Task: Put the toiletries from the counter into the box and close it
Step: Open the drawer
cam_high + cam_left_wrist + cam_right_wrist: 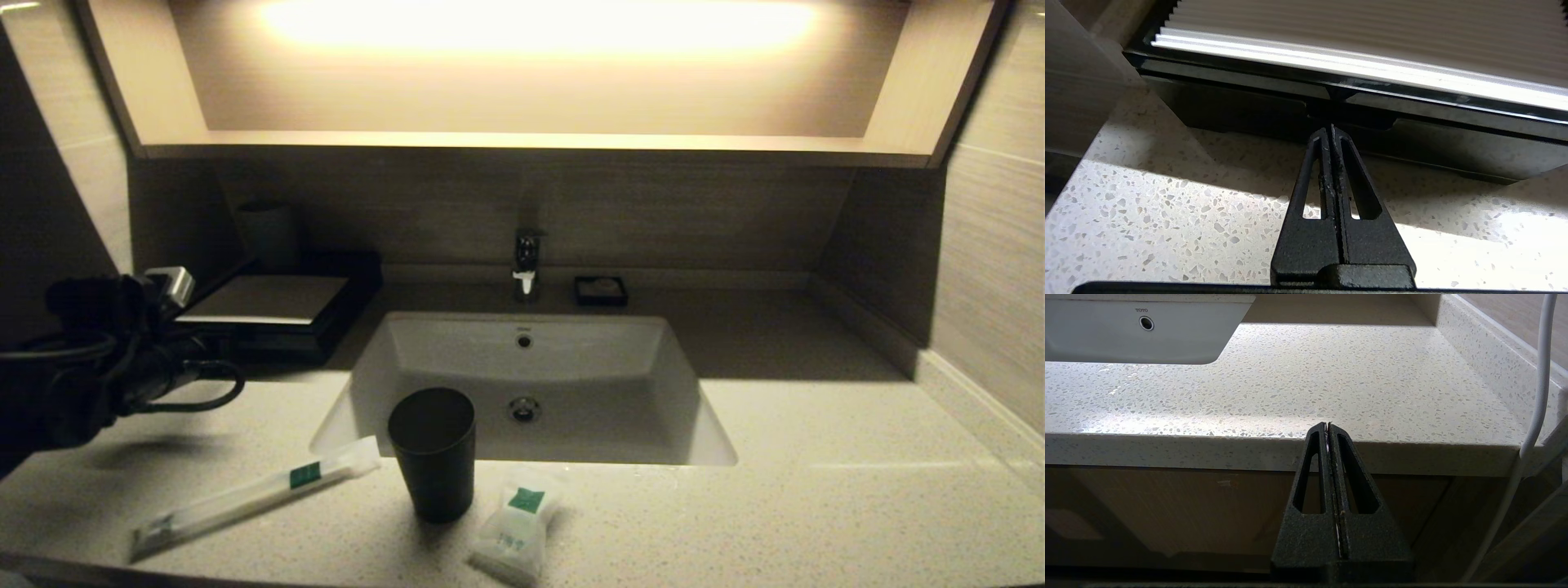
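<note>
The low black box [273, 304] with a pale top stands on the counter [775, 490] at the back left. My left arm [106, 359] reaches toward it. The left gripper [1331, 129] is shut and empty, its tips right at the notch in the middle of the box's drawer front [1241, 108], which sits flush. The long stick-shaped packet [253, 494] lies at the front left of the counter. Front centre is where the small white pouch [516, 532] lies. My right gripper [1327, 425] is shut and empty, just off the counter's front edge [1208, 451] on the right.
A dark tumbler [433, 453] stands between the two packets, in front of the sunken white basin [531, 384]. Behind the basin are a tap [526, 265] and a tiny black dish [600, 291]. Another cup [269, 233] stands behind the box. A white cable [1540, 388] hangs by the right gripper.
</note>
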